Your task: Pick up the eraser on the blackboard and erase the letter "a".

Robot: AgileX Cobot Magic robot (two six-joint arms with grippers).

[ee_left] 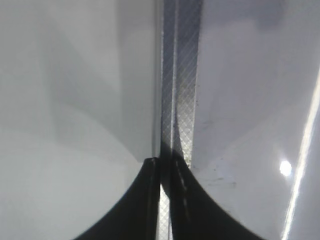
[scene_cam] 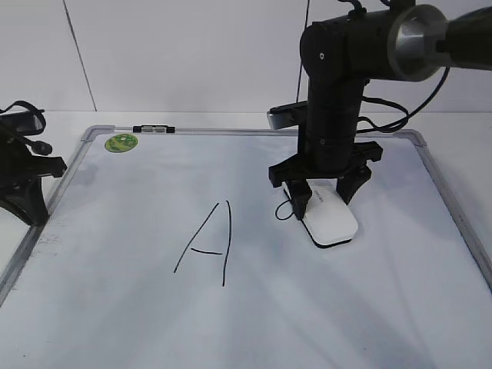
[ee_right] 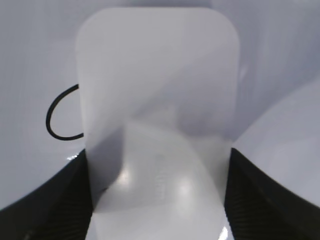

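The white eraser (scene_cam: 330,217) lies flat on the blackboard (scene_cam: 115,323), right of centre; it fills the right wrist view (ee_right: 157,100). My right gripper (scene_cam: 327,194) straddles its far end, and both fingers press against its sides (ee_right: 157,200). The small letter "a" (scene_cam: 285,210) sits at the eraser's left edge. Only its round loop shows (ee_right: 52,117); the rest is hidden under the eraser. My left gripper (ee_left: 164,162) is shut and empty above the board's grey left frame (ee_left: 182,75). The left arm (scene_cam: 23,181) stays at the left edge.
A large capital "A" (scene_cam: 207,246) is drawn left of the eraser. A round green sticker (scene_cam: 121,142) and a small black-and-silver clip (scene_cam: 154,129) sit at the board's far left corner. A white wall stands behind the board.
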